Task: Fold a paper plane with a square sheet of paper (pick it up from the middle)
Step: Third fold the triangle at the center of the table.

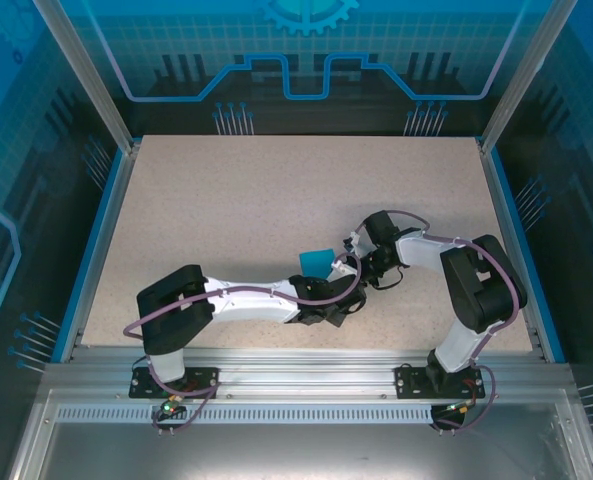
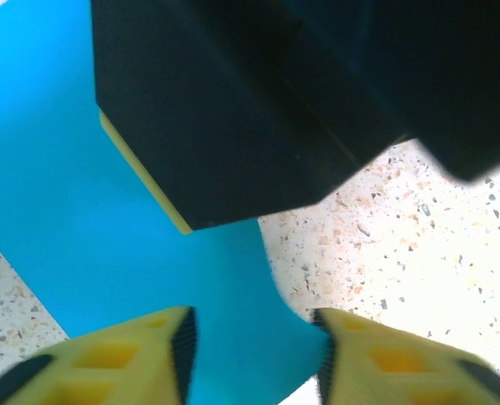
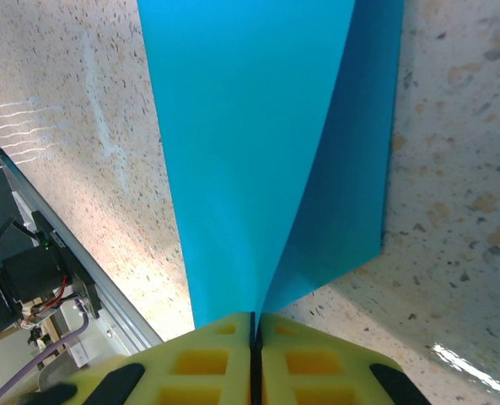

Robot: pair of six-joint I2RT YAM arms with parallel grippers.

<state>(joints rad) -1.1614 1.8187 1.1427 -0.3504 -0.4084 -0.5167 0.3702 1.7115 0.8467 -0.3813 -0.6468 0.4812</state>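
From above, the square sheet of paper is just a small blue bit between the arms, near the front of the table. Up close, it is folded and pinched tight in the right fingers. The left fingers stand apart by it, holding nothing.

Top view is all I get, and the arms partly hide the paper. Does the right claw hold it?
Observer: Yes. In the right wrist view the right claw is shut on the paper, and two layers spread out from the pinch.
Operator: And the left claw?
Observer: It is open. In the left wrist view the left claw has its jaws apart, with blue paper showing between them, not pinched.
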